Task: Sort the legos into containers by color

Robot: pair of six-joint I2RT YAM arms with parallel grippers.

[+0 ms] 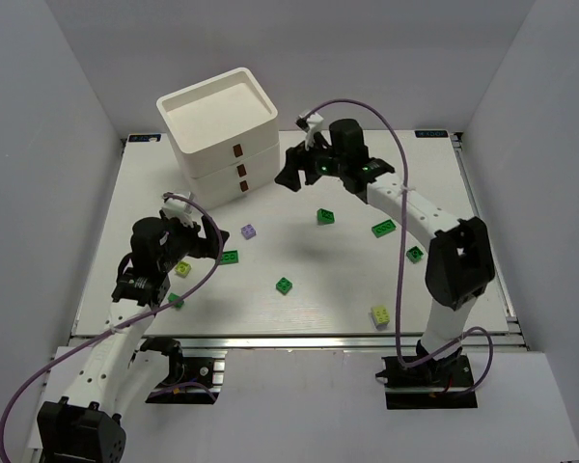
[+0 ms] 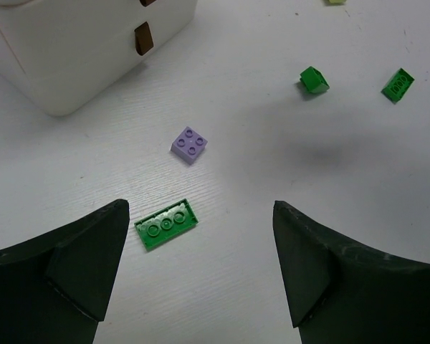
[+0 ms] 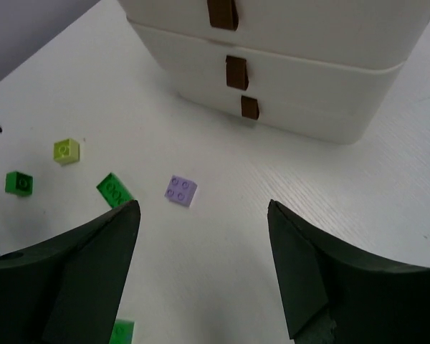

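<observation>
The white stacked drawer unit [image 1: 217, 135] stands at the back left, its drawers shut, brown handles [image 1: 240, 170] facing the table middle. Legos lie scattered: a light purple one [image 1: 248, 231], a dark green one [image 1: 230, 258], a yellow-green one [image 1: 182, 269], and more green ones [image 1: 284, 285] [image 1: 325, 216] [image 1: 383, 229]. My left gripper [image 1: 205, 236] is open and empty above the green brick [image 2: 166, 224], near the purple brick [image 2: 189, 145]. My right gripper [image 1: 291, 166] is open and empty, hovering in front of the drawers [image 3: 308, 79]; the purple brick [image 3: 180, 190] lies ahead of it.
Further legos lie at the right: a green one [image 1: 415, 254] and a yellow-green one [image 1: 379, 315]. A green one [image 1: 176, 300] lies by the left arm. White walls enclose the table on three sides. The unit's tray top [image 1: 256, 89] holds nothing.
</observation>
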